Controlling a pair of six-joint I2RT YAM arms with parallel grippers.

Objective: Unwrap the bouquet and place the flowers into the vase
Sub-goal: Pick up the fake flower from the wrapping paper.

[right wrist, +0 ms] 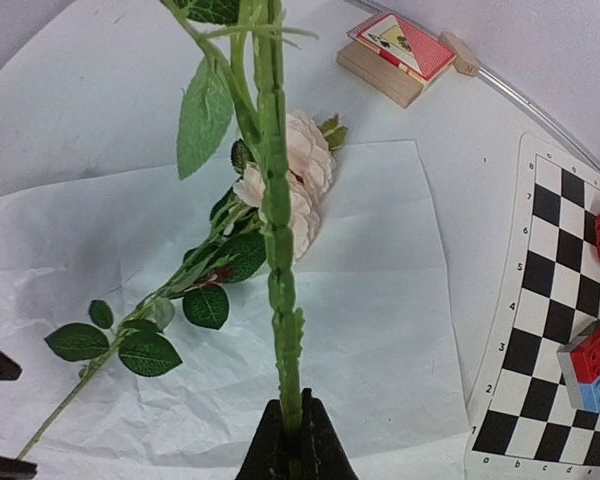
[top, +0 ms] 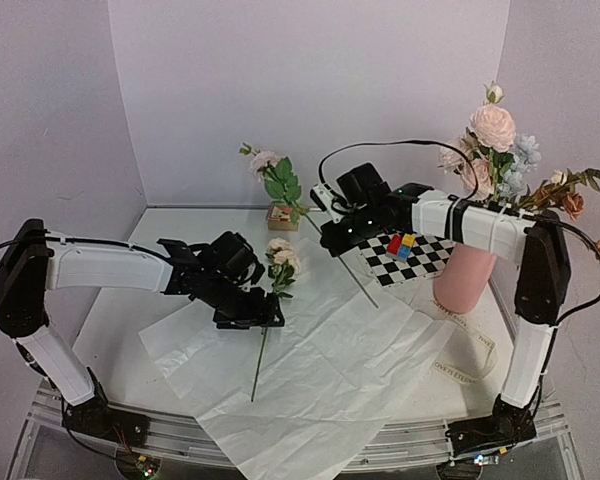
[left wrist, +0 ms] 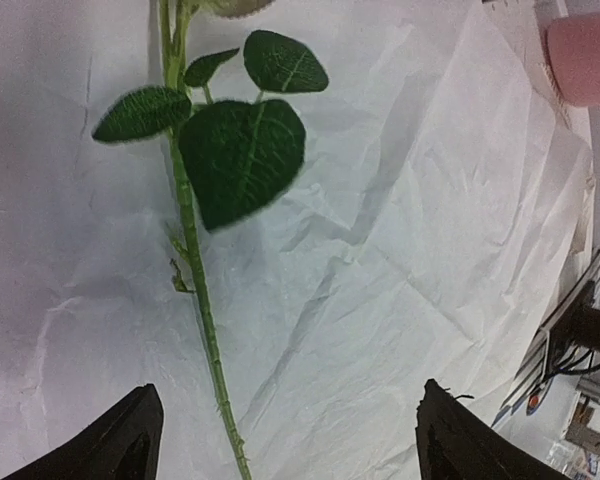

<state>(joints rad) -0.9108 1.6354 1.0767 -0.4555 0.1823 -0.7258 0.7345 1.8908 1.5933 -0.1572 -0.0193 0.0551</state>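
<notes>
Paper (top: 320, 370) bears one rose (top: 283, 256); right fingers (right wrist: 320, 452) pinch another's stem (right wrist: 278, 250).

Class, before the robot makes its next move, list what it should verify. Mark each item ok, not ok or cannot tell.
1. Right gripper shut on the held stem: ok.
2. Left gripper open above the loose flower: ok.
3. Paper unwrapped and spread out: ok.
4. Vase upright: ok.
5. Room at the vase's mouth for another stem: cannot tell, the right arm crosses in front of it.
6. All flowers in the vase: not ok, two are outside it.
</notes>
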